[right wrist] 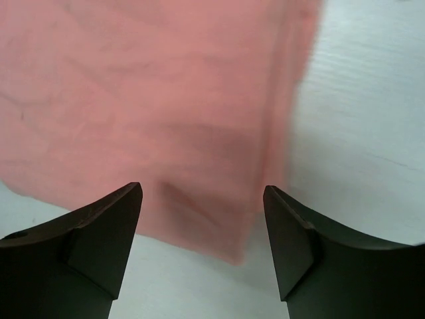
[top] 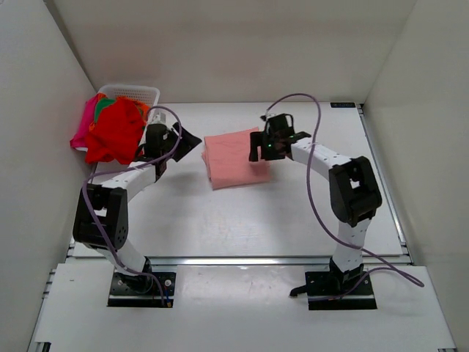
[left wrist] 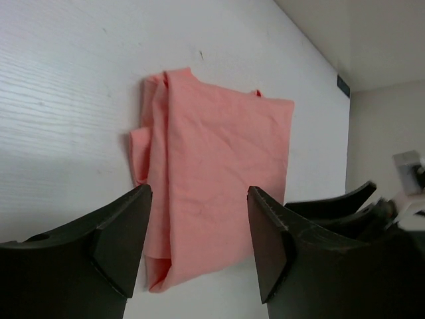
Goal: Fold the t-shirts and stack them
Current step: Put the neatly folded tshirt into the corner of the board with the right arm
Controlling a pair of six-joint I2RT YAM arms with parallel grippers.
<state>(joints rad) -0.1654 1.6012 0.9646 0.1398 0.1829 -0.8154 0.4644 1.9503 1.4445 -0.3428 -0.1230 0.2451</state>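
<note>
Folded salmon-pink t-shirt is laid toward the far edge, partly under the spread right gripper, the spread left gripper alongside. Long axis cannot be told.

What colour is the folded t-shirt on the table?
Plain salmon pink; the folded t-shirt shows best in the left wrist view.

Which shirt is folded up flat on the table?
The salmon-pink shirt, lying flat in the middle of the table. The red shirt and magenta shirt are crumpled in a heap at the white basket.
</note>
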